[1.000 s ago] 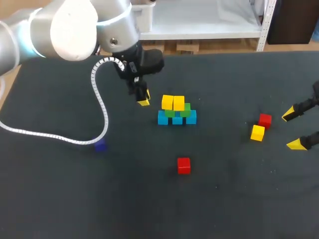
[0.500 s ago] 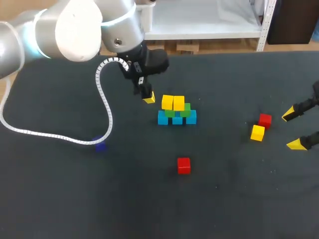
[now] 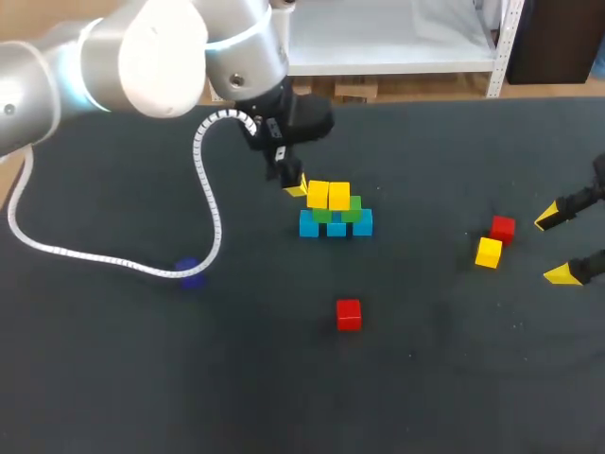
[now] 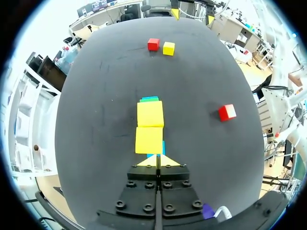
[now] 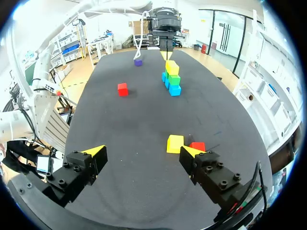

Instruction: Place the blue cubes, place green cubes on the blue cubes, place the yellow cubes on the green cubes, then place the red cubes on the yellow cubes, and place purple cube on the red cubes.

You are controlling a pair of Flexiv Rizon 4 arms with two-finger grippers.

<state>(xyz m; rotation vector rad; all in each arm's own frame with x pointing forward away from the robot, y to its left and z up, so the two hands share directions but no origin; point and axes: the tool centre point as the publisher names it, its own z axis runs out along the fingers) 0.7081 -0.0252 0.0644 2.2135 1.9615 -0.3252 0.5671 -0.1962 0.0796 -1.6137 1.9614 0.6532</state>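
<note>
As my left gripper (image 3: 296, 186) hangs just beside the stack (image 3: 336, 210), its fingers: pressed together, holding nothing.
Right gripper (image 3: 558, 246): spread wide, empty, near the loose yellow cube (image 3: 489, 253).
Stack: blue, green, yellow layers.
Purple cube (image 3: 190, 275): well apart, by my cable (image 3: 210, 203).

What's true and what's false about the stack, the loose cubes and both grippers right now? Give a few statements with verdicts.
1. Two yellow cubes top the stack. True.
2. A red cube sits on the stack. False: one red cube lies on the table in front of the stack, and the other red cube lies next to a loose yellow cube.
3. The right gripper is open and holds nothing. True.
4. The left gripper holds the purple cube. False: the purple cube lies on the table, and the left gripper is shut and empty beside the stack's yellow cubes.
</note>
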